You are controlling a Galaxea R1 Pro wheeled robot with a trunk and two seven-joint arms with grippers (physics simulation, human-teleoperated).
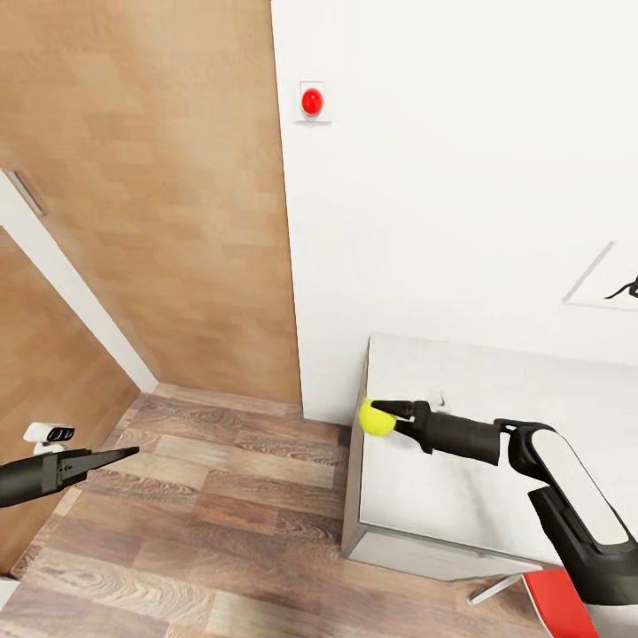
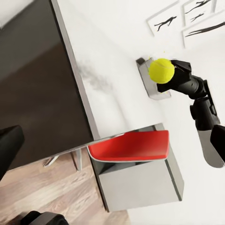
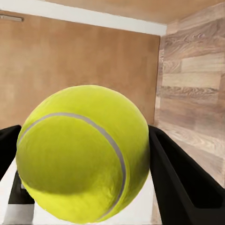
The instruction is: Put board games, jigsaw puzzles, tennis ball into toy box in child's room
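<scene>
The right pincer [image 1: 390,416] holds the tennis ball [image 1: 377,417], its two dark fingers pressed against the ball's opposite flanks, as the right wrist view shows close up [image 3: 82,152]. The ball hangs at the corner of the pale grey worktop [image 1: 461,478], just above the edge nearest the wooden floor [image 1: 221,514]. The left pincer [image 1: 115,455] is well apart from the worktop, out over the floor, its fingers spread wide open with nothing between them.

The toy box is not seen from here, so the step in hand is judged to be the carry. To do it well, the squeeze on the ball should be kept steady: a round, slightly soft ball can roll out of two flat fingers if the hold slackens or the arm swings sharply. Turning the trunk and base slowly until the bin comes into sight, then bringing the ball low over its open top before releasing, would stop it bouncing out of a shallow box. The red chair seat [image 2: 129,146] beside the worktop is something the arm should clear.

No writing or brand can be read. A red round button [image 1: 312,101] sits on the white wall above the worktop, and black silhouette posters [image 2: 166,21] hang there, wordless.
</scene>
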